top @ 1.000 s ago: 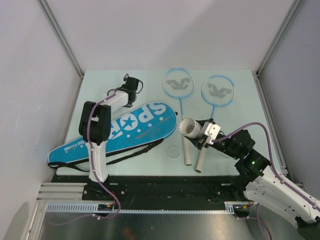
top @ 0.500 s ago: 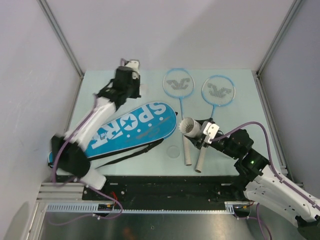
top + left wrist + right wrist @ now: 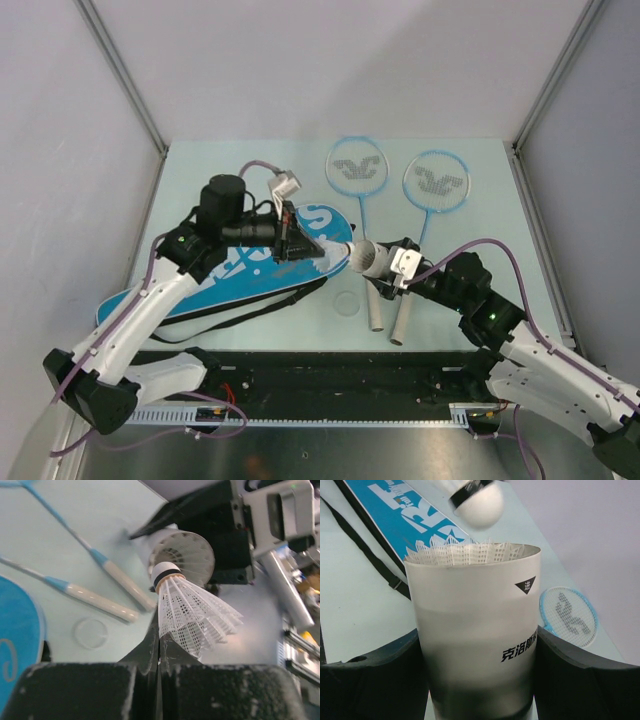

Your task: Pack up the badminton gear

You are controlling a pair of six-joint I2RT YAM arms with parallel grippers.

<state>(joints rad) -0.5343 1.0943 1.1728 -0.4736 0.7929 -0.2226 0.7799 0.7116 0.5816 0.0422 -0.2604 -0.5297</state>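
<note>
Left gripper (image 3: 159,647) pinches a shuttlecock (image 3: 192,615) by its skirt, cork first, just at the mouth of the tube (image 3: 475,630). The right gripper (image 3: 477,682) clasps that tube by its sides. Feathers already show inside the tube. Both rackets (image 3: 355,170) lie outside the bag (image 3: 240,275), so most of the packing looks undone.

The tube (image 3: 475,630) has a smooth white wall with a soft sheen and black print. Just above its mouth, the shuttlecock (image 3: 195,615) shows a netted white plastic skirt. Behind the tube, the bag (image 3: 405,510) looks like matt blue cloth, and the table (image 3: 350,605) is smooth and matt.
</note>
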